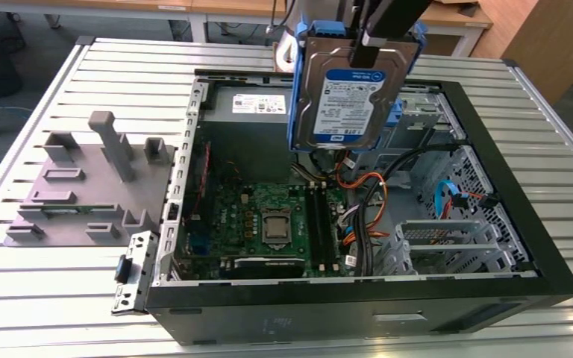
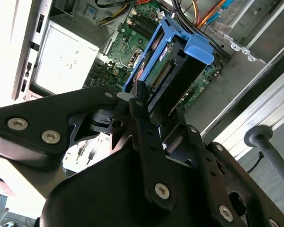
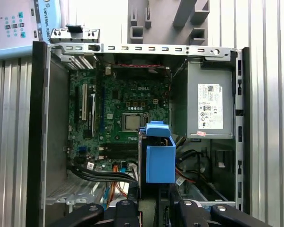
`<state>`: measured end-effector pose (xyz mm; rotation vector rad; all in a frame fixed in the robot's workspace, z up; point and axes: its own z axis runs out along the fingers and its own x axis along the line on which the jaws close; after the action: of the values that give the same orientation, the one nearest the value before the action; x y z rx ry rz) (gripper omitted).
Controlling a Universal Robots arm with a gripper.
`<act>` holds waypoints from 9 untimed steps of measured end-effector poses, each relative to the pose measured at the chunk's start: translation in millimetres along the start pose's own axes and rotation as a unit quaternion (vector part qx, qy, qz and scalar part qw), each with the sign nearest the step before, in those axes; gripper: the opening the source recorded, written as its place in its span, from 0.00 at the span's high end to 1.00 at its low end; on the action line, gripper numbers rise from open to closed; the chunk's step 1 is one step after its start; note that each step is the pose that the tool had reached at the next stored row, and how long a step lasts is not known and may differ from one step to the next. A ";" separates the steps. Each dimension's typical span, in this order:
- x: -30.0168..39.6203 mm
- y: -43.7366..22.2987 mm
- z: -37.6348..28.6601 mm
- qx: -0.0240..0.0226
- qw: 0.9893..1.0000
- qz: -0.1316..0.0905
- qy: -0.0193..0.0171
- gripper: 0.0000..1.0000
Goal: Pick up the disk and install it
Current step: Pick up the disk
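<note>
Tool is clamped on the top end of the disk, fingers pinching it from both sides

Disk hangs upright off the tool, label with the blue band facing the exterior view, blue carrier framing its edges

It's in the air over the open computer case, which lies on its side on the slatted metal surface

In the exterior view the disk sits over the far part of the case, between the power supply on the exterior view's left and a blue-trimmed bay on the exterior view's right

Not seated in any bay yet

First wrist view looks straight down past the tool: the disk shows edge-on, over the gap between the motherboard and the power supply

Second wrist view: fingers closed on the disk, connector end pointing up toward the tool

Orange and black cables run below the disk, beside a metal drive cage

Grey plastic fixture stands on the surface, just outside the case on the exterior view's left
</note>
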<state>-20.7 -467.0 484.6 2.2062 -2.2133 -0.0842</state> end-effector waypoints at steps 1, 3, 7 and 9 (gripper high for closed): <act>1.9 0.0 0.1 0.000 1.000 0.000 0.000 0.65; 5.5 0.0 0.3 0.000 1.000 0.000 0.000 0.65; 12.6 -0.1 0.8 0.000 1.000 0.000 0.000 0.65; 15.8 -0.1 0.9 0.000 1.000 0.000 0.000 0.65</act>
<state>-20.7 -482.8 483.2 2.2062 -2.2133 -0.0842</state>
